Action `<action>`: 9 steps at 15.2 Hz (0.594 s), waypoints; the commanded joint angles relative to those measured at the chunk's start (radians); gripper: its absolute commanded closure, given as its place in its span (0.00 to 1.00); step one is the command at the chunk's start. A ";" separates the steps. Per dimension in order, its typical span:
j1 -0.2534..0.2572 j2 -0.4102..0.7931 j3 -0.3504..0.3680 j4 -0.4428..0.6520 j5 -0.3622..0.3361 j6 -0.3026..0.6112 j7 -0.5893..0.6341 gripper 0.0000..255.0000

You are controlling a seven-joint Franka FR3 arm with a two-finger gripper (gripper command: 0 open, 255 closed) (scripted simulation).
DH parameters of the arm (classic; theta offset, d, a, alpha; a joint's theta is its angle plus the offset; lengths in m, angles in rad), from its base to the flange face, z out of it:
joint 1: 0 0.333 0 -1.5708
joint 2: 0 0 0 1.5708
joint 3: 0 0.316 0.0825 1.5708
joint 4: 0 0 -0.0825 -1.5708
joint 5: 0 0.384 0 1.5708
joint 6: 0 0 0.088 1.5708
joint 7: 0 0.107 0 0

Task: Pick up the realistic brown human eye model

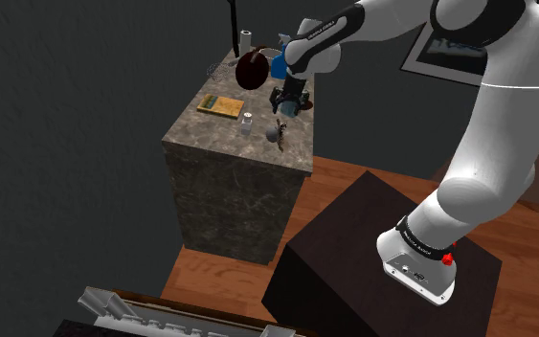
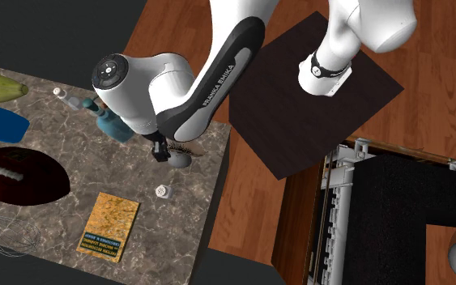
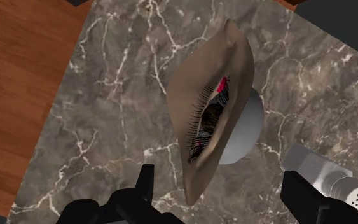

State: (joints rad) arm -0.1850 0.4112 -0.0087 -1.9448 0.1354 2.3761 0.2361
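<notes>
The eye model (image 3: pixel 219 111) is a tan eyelid shell with dark lashes, a brown iris and a white ball behind it. It lies on the marble countertop (image 3: pixel 114 127), near the edge closest to the stand (image 1: pixel 279 136) (image 2: pixel 181 156). My black gripper (image 3: pixel 225 194) hangs just above it, open, with the fingers (image 3: pixel 142 184) standing on either side of the model's near end and not touching it. In the shoulder view the gripper (image 1: pixel 288 103) hovers a little above the model.
A small silver shaker (image 3: pixel 336 181) (image 1: pixel 247 120) stands close beside the eye. A green-yellow book (image 1: pixel 221 104), a dark red football (image 1: pixel 253 69), a blue bottle (image 2: pixel 108 123) and a whisk (image 2: pixel 7 235) crowd the counter. Wood floor (image 3: pixel 18 83) lies beyond the counter edge.
</notes>
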 commanded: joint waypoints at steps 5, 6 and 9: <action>-0.003 0.068 0.003 0.020 0.013 0.053 -0.001 0.00; -0.004 0.078 0.004 0.020 0.014 0.063 -0.003 0.00; -0.004 0.093 0.005 0.019 0.016 0.078 -0.006 0.00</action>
State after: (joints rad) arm -0.1900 0.5012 -0.0040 -1.9255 0.1510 2.4505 0.2301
